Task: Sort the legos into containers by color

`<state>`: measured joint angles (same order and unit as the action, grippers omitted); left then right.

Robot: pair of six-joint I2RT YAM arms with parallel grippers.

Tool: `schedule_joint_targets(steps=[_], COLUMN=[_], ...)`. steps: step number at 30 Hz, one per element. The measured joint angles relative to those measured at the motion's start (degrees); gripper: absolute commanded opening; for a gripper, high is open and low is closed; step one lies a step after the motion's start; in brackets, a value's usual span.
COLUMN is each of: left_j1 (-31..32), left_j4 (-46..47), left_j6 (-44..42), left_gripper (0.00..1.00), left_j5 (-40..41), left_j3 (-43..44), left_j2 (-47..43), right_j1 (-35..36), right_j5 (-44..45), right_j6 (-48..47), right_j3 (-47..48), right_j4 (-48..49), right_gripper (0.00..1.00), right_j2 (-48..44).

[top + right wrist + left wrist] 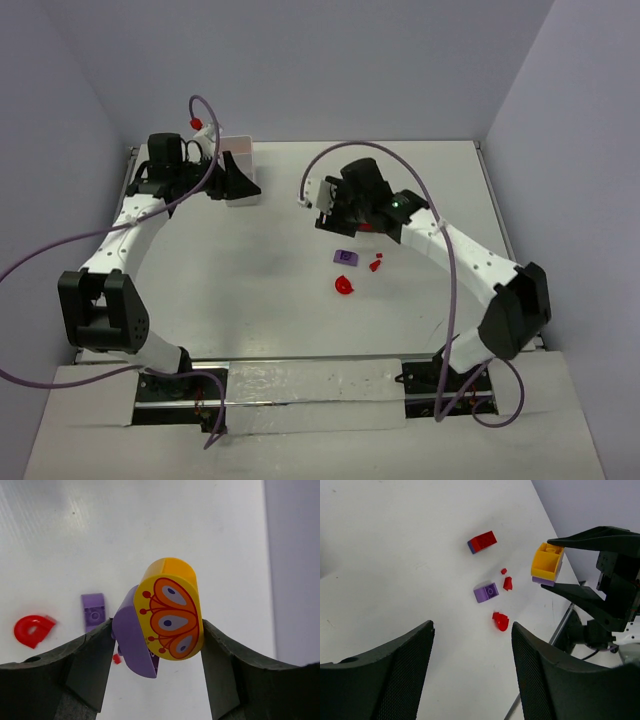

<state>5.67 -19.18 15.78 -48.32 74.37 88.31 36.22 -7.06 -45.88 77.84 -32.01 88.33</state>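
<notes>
On the tabletop, the white tray sits at the far left beside my left hand, which stands wide and empty. My right hand pinches a yellow-and-purple stack aloft. It looks light, hard and slick, so I'd squeeze its flat sides. Only that wrist view shows its butterfly print; the left wrist view alone clearly shows a red brick.

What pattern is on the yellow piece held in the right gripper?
The yellow piece bears an orange butterfly-wing design with purple spots, clearest in the right wrist view.
</notes>
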Motion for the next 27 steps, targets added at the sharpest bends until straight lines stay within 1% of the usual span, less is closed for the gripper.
schedule_joint_targets(steps=[3,6,8,10,14,18,22,27], left_j1=[0.0,0.7,2.2,4.4,10.4,15.5,18.4,20.0], left_j4=[-0.9,-2.9,-5.2,-8.0,-11.7,-13.2,-13.7,-13.7], left_j6=[-1.3,-4.1,-7.0,-10.2,-14.6,-15.8,-16.0,-16.4], left_gripper=[0.71,0.71,0.71,0.71,0.72,0.72,0.73,0.76], left_j5=[-2.2,-4.4,-5.5,-6.1,-5.2,-2.5,-0.3,0.9], left_j3=[-0.3,-0.4,-0.4,-0.4,-1.9,-5.4,-5.9,-5.9], left_j2=[-1.8,-4.1,-5.4,-6.4,-8.2,-10.3,-10.4,-10.1], right_j1=[3.2,8.2,11.6,14.4,17.9,20.4,21.5,22.3], right_j5=[2.5,4.8,6.3,7.8,11.4,14.8,16.1,16.7], right_j6=[-4.5,-10.1,-13.5,-16.1,-20.0,-22.5,-23.4,-23.7], right_j3=[-7.3,-17.5,-22.7,-25.9,-30.0,-32.3,-32.5,-32.6], right_j4=[5.9,13.3,16.7,19.6,26.2,31.2,33.5,35.0], right_gripper=[0.00,0.00,0.00,0.00,0.00,0.00,0.00,0.00], right_j2=[-6.6,-12.2,-14.2,-14.6,-15.0,-16.0,-16.5,-17.3])
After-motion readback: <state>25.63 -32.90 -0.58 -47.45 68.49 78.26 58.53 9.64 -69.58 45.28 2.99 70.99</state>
